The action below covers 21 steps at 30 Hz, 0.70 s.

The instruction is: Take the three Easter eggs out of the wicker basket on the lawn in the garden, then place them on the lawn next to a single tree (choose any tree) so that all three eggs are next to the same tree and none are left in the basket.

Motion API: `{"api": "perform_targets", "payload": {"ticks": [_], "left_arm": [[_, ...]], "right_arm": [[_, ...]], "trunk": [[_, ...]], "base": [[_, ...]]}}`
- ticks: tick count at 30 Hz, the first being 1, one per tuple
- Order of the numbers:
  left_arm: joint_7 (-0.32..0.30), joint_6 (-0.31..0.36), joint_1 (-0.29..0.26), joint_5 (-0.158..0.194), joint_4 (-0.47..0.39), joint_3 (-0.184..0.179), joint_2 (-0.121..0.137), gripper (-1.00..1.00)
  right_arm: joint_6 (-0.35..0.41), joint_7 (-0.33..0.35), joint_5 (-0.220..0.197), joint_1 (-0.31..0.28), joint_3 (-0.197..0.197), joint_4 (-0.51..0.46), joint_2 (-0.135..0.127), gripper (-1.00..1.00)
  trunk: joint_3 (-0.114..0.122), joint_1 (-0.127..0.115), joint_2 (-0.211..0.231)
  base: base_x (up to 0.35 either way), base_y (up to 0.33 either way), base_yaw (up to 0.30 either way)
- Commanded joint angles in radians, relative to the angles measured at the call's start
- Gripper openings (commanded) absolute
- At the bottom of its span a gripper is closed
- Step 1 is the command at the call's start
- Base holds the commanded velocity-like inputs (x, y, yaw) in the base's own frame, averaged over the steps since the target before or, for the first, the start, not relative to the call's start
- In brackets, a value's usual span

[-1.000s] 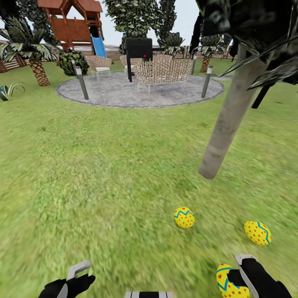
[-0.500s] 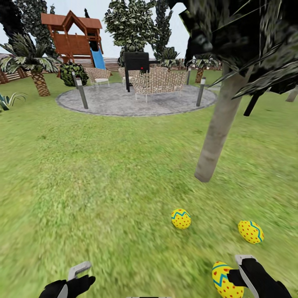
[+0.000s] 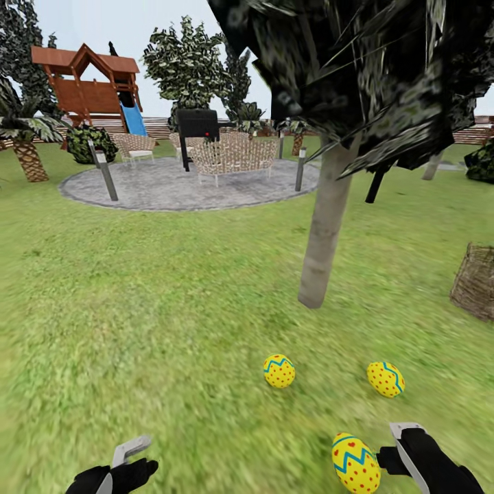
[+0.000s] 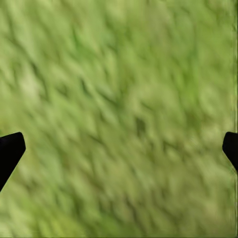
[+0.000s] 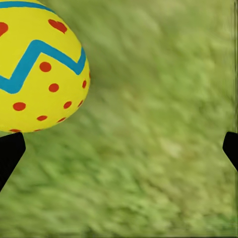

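Note:
Three yellow Easter eggs with blue zigzags and red dots lie on the lawn (image 3: 158, 309) near the tree's pale trunk (image 3: 322, 233): one egg (image 3: 279, 371) in front of it, a second (image 3: 385, 379) to the right, a third (image 3: 355, 463) nearest me. My right gripper (image 3: 398, 449) is open just right of that third egg (image 5: 37, 64), apart from it, fingertips wide over grass (image 5: 119, 148). My left gripper (image 3: 134, 458) is open low at the left, nothing but grass between its fingers (image 4: 119, 148). The wicker basket (image 3: 475, 281) stands at the right edge, its inside hidden.
Dark foliage (image 3: 370, 75) hangs over the trunk. Farther back are a round grey patio (image 3: 185, 189) with woven chairs (image 3: 230, 156) and short posts, a wooden playset (image 3: 89, 89), palms and a fence. Open grass stretches to the left.
The whole view has swung to the right, bringing the basket into sight. The nearest egg, earlier partly behind my right gripper's finger, now lies apart to its left. Both grippers stay open.

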Motion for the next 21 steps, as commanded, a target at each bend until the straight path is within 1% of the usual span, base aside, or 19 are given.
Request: {"api": "perform_targets", "payload": {"ticks": [1, 16, 21], "left_arm": [[-0.003, 0.007, 0.0, 0.005, -0.002, 0.004, 0.0, 1.0], [-0.003, 0.007, 0.0, 0.005, 0.0, 0.003, -0.002, 1.0], [-0.003, 0.007, 0.0, 0.006, 0.0, 0.001, -0.008, 1.0]], "right_arm": [[0.005, -0.002, 0.0, -0.001, -0.002, -0.001, 0.0, 1.0], [0.005, -0.002, 0.0, -0.001, -0.003, -0.001, 0.0, 1.0], [0.005, -0.002, 0.0, -0.001, -0.002, -0.001, 0.0, 1.0]], "trunk": [[0.004, -0.001, 0.0], [0.074, -0.007, 0.003], [0.097, -0.01, 0.005]], "base": [[0.0, 0.0, -0.258], [0.0, 0.0, -0.258], [0.0, 0.0, -0.258]]}}
